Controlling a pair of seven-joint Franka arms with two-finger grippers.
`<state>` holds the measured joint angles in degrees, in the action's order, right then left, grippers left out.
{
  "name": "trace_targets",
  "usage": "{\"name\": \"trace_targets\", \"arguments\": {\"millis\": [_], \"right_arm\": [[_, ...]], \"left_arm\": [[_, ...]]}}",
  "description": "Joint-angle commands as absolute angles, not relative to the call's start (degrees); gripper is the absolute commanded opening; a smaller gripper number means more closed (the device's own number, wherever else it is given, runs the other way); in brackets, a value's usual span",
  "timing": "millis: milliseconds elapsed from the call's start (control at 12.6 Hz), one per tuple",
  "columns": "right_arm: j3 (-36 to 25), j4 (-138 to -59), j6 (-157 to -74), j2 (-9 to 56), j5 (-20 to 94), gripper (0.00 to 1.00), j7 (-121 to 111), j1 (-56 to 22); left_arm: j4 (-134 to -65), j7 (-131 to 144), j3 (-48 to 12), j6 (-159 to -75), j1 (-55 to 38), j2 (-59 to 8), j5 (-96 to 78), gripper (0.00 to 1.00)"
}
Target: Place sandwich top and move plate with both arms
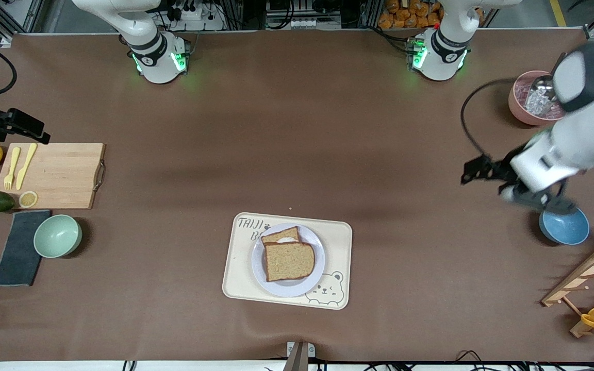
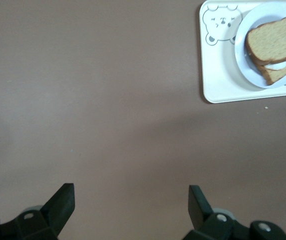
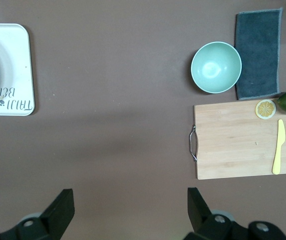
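With the sandwich top (image 1: 289,260) already lying on the egg slice on the plate (image 1: 287,287) in the bear tray (image 1: 338,237), bring both released tools, left tool (image 2: 131,200) and right tool (image 3: 130,200), probably high over bare table, to the plate's two rim edges evenly.

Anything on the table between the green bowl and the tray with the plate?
Nothing: only bare brown tabletop lies between the green bowl and the tray, shown plainly in the right wrist view.

Cream tray (image 1: 237,278), wooden cutting board (image 1: 60,175), green bowl (image 1: 58,236), blue bowl (image 1: 565,228), grey cloth (image 1: 18,252)
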<state>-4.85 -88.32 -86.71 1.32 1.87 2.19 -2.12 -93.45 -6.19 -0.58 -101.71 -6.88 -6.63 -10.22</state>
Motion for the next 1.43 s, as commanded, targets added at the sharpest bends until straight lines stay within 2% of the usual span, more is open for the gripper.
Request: {"name": "trace_targets", "arguments": {"millis": [0, 318, 795, 1352], "right_arm": [[-5.3, -88.3, -87.2, 1.3, 1.2, 1.00, 3.8, -3.2], [-5.3, -88.7, -87.9, 2.7, 1.2, 1.00, 3.8, -3.7], [-5.3, -88.4, -87.9, 2.4, 1.3, 1.00, 3.9, -3.9], [-5.3, -88.6, -87.5, 2.4, 1.3, 1.00, 3.8, -3.6]], "left_arm": [[-95.5, -5.5, -0.6, -102.7, -6.6, -6.3, -9.1, 1.00], [-95.4, -4.9, -0.4, -97.2, -6.2, -2.7, -8.3, 1.00], [-94.0, -1.1, -1.2, -96.5, -6.5, 1.9, 1.4, 1.00], [-92.6, 4.7, -1.1, -95.0, -7.3, 2.4, -0.2, 1.00]]}}
